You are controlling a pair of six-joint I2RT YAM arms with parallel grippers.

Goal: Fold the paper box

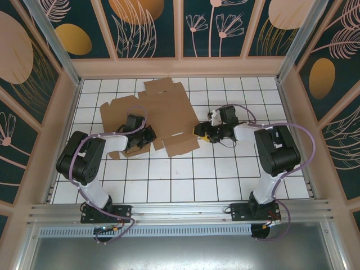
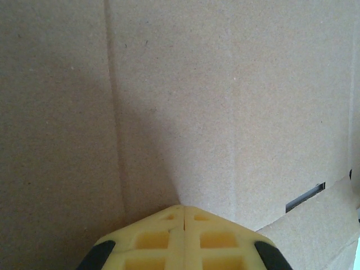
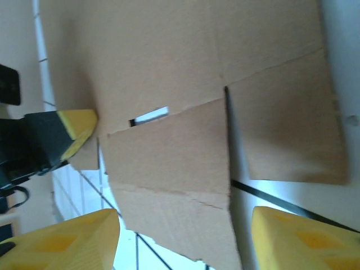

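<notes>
Lying on gridded tbl (image 1: 185, 180), floral walls (image 1: 149, 28): paper box (image 1: 163, 109)

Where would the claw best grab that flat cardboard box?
Likely the near-right flap of the paper box, coming from the right. It juts out with free edges on three sides, and the open right claw faces it. The shut left claw sits on the cardboard.

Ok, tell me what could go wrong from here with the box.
1. The right gripper is open with a flap between its fingers, not clamped. Closing off-centre could crumple the flap away from its crease.
2. The left gripper is shut and seems only to press its tips on the box. If the flap is lifted hard, the flat box may slide on the table.
</notes>
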